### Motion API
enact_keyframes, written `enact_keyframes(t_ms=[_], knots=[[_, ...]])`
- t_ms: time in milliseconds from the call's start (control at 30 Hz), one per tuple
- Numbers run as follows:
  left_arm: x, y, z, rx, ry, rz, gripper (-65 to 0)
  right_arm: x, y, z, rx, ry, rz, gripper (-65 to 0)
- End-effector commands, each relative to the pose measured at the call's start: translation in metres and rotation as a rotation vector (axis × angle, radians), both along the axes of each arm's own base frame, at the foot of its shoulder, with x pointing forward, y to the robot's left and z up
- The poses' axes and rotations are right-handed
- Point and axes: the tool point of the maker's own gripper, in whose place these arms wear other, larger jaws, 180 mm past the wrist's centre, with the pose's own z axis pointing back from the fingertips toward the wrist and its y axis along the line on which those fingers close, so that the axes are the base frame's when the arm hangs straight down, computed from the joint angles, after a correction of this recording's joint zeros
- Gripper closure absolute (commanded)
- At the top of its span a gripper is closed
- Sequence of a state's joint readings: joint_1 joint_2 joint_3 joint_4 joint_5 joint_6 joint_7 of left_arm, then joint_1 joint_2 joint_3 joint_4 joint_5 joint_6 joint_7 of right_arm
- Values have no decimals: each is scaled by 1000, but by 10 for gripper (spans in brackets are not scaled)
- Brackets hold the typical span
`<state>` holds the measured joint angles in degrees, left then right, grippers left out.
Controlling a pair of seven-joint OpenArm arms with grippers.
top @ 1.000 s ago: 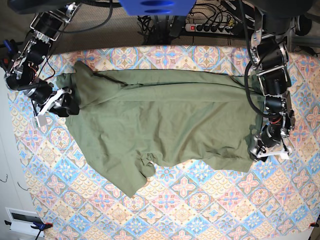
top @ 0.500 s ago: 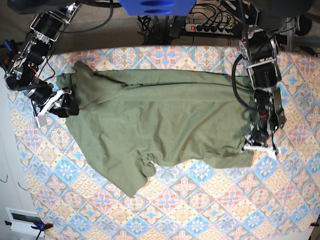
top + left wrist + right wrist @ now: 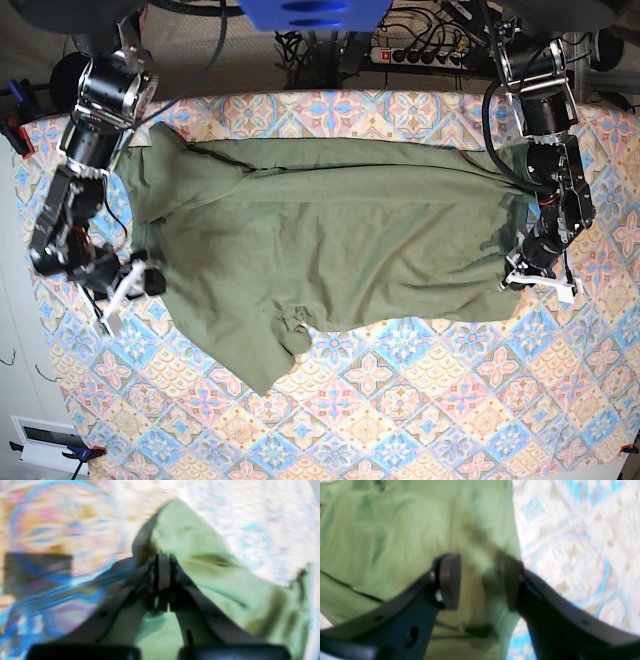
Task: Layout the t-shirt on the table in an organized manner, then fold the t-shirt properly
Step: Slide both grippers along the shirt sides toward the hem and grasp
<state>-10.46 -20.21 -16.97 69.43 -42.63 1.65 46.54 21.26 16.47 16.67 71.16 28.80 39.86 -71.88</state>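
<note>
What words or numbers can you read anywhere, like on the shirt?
None can be read.
t-shirt: plain green, no print or label showing.
table: only a flower tile pattern, no writing.
power strip behind the table: any markings are too small to read.

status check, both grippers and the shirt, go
Left gripper shut on olive-green cotton t-shirt edge. Right gripper open over shirt's other side. Shirt spread, wrinkled, on patterned-cloth table. Nothing blocking.

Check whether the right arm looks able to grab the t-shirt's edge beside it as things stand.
Probably yes: the right gripper is open, straddling the t-shirt edge over the table, with nothing between.
</note>
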Motion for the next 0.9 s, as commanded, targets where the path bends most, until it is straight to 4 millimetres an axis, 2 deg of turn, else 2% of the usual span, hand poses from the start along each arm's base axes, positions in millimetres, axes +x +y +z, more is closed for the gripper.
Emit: enact_keyframes(t_ms=[0, 133, 367, 533, 867], knots=[[3, 27, 23, 37, -54, 37, 0, 14, -7, 15, -26, -47, -2, -267], [-5, 27, 25, -20, -80, 56, 0, 32, -8, 5, -98, -35, 9, -267], [-18, 40, 27, -60, -83, 68, 0, 60, -7, -10, -79, -47, -10, -267], [-19, 40, 27, -61, -82, 68, 0, 57, -3, -32, -24, -32, -35, -267], [-18, 38, 28, -88, -91, 68, 0, 62, 2, -42, 58, -90, -77, -267]])
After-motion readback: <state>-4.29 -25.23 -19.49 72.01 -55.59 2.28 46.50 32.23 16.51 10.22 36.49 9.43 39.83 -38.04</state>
